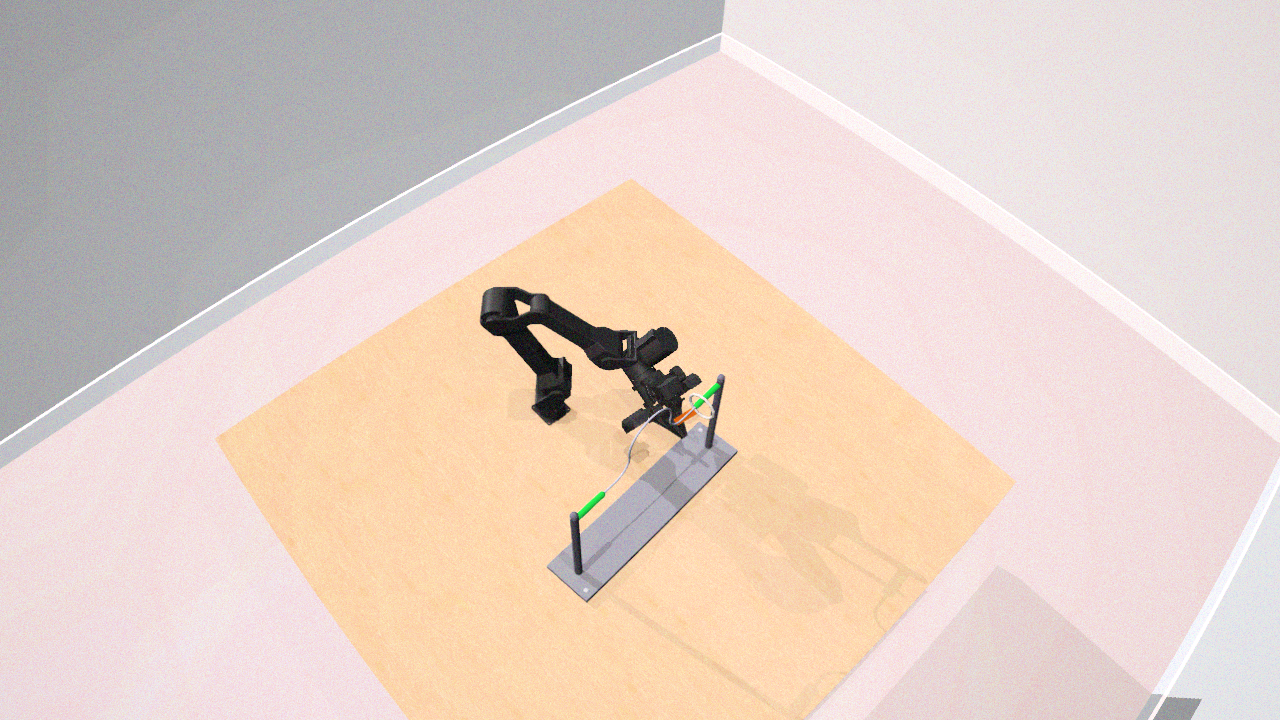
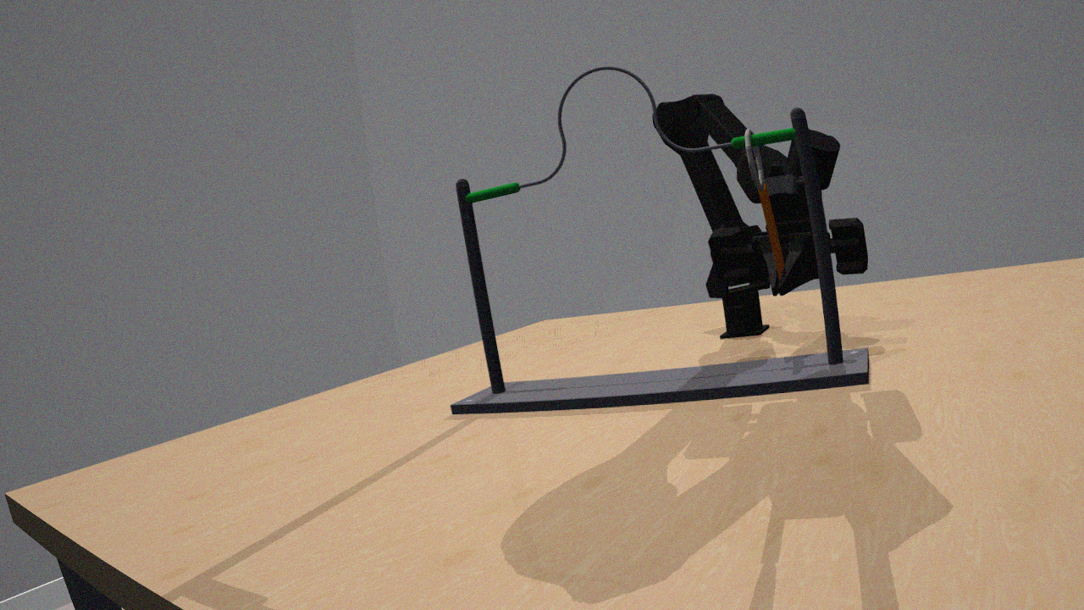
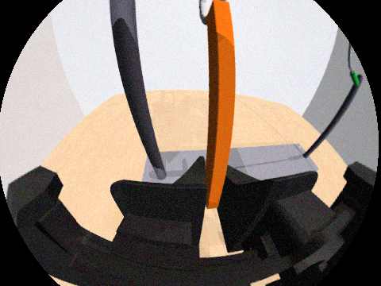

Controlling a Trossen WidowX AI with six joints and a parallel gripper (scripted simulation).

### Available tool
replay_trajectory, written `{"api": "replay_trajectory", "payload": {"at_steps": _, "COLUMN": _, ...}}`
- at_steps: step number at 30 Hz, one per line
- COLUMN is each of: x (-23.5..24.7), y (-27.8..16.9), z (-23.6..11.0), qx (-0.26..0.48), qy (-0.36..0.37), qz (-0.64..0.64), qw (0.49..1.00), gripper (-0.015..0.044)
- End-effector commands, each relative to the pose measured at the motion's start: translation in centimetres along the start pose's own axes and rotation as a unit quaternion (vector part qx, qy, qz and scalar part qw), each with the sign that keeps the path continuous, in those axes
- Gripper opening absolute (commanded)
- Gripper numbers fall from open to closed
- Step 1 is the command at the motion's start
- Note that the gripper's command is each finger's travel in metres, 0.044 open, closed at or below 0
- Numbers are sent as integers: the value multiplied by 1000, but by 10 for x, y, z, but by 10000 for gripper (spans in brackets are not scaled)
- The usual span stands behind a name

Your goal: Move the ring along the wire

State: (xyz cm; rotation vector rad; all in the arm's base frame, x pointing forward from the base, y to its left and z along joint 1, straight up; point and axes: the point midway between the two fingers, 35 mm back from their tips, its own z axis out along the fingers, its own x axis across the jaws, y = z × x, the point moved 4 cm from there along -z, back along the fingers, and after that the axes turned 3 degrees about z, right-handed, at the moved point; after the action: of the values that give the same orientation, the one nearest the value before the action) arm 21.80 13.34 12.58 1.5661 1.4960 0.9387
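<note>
The ring [image 1: 703,398] [image 2: 750,157] sits around the green part [image 1: 710,391] [image 2: 769,137] of the wire next to the right post [image 1: 718,413] [image 2: 820,250] [image 3: 132,69], close to that part's inner end. Its orange handle [image 1: 684,416] [image 2: 771,224] [image 3: 221,95] hangs down from it. My gripper [image 1: 669,413] [image 2: 777,273] [image 3: 205,160] is shut on the lower end of the handle. The thin grey wire [image 1: 633,445] [image 2: 599,71] arches over to the other green part [image 1: 590,503] [image 2: 492,191] [image 3: 355,79] at the left post [image 1: 577,542] [image 2: 479,296].
Both posts stand on a flat grey base plate [image 1: 644,512] [image 2: 644,386] [image 3: 270,160] on the wooden table [image 1: 402,465] [image 2: 378,493]. The arm's base [image 1: 550,394] [image 2: 741,314] stands behind the plate.
</note>
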Motion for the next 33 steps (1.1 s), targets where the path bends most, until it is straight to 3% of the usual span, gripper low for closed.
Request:
{"api": "replay_trajectory", "payload": {"at_steps": 1, "x": 0, "y": 0, "z": 0, "qx": 0, "qy": -2, "qz": 2, "qw": 1000, "gripper": -150}}
{"api": "replay_trajectory", "payload": {"at_steps": 8, "x": 0, "y": 0, "z": 0, "qx": 0, "qy": -2, "qz": 2, "qw": 1000, "gripper": -150}}
{"api": "replay_trajectory", "payload": {"at_steps": 20, "x": 0, "y": 0, "z": -1, "qx": 1, "qy": 0, "qz": 0, "qw": 1000, "gripper": 160}}
{"api": "replay_trajectory", "payload": {"at_steps": 33, "x": 2, "y": -1, "z": -39, "qx": 4, "qy": -2, "qz": 3, "qw": 1000, "gripper": 160}}
